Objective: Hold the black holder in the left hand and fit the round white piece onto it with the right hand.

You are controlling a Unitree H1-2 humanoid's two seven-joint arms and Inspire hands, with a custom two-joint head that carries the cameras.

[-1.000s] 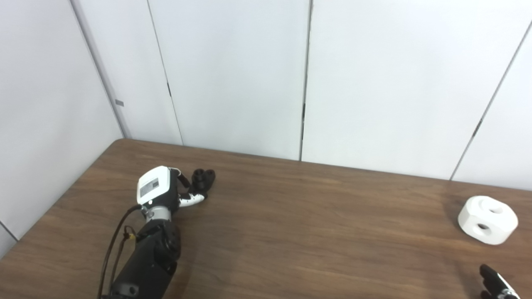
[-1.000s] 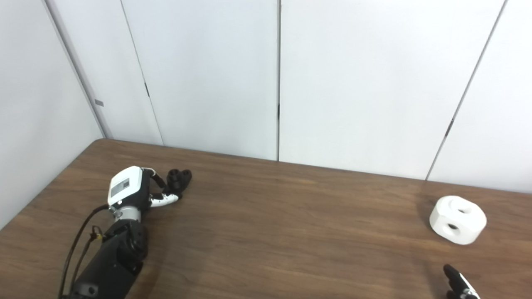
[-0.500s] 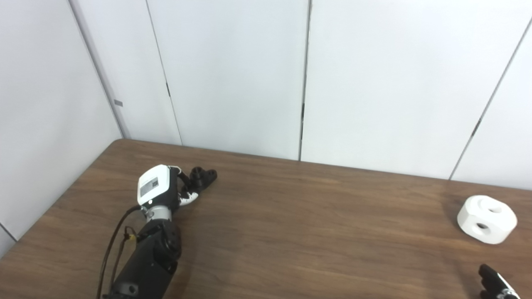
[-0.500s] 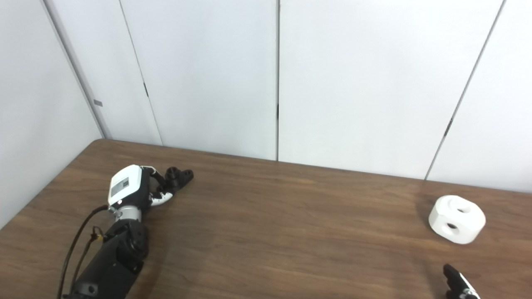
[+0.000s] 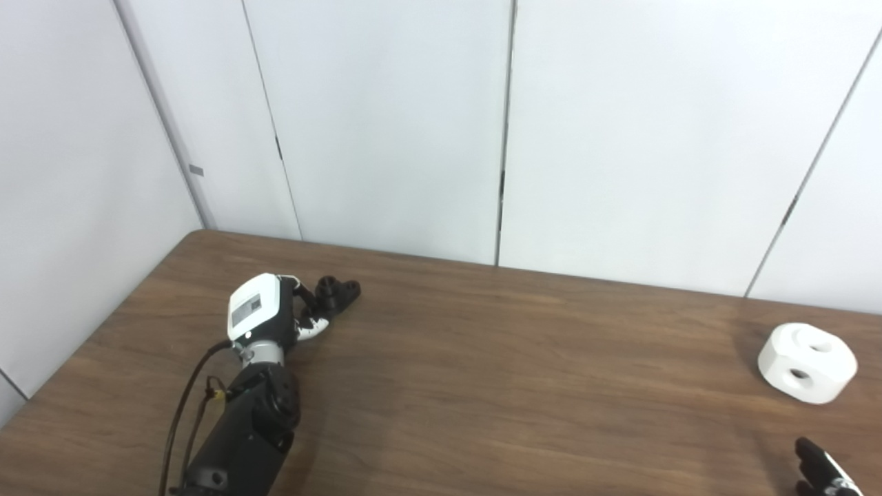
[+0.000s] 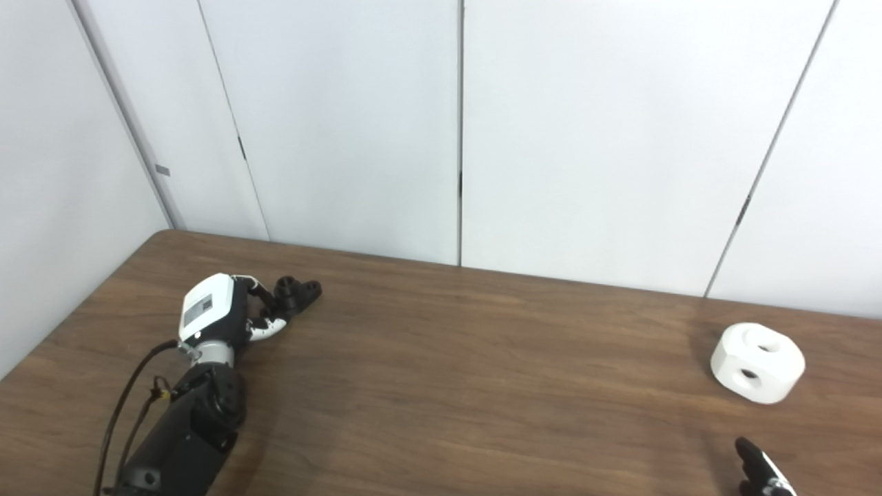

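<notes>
The black holder (image 5: pixel 337 292) lies at the back left of the wooden table (image 5: pixel 524 386), its far end pointing right. My left hand (image 5: pixel 270 313) sits just left of it with its fingers and white-tipped thumb (image 5: pixel 311 331) closed around the holder's near end. The round white piece (image 5: pixel 807 362), with two holes in it, rests on the table far to the right. Only a dark fingertip of my right hand (image 5: pixel 820 472) shows at the bottom right corner, well short of the white piece; the rest of that hand is out of view.
White wall panels (image 5: pixel 386 124) rise right behind the table's back edge and along its left side. A black cable (image 5: pixel 180 413) runs along my left forearm. A wide stretch of tabletop separates the holder from the white piece.
My left hand's thumb and fingers have drawn in on the holder, which has tipped and turned slightly to the right. The white piece and right fingertip have stayed put.
</notes>
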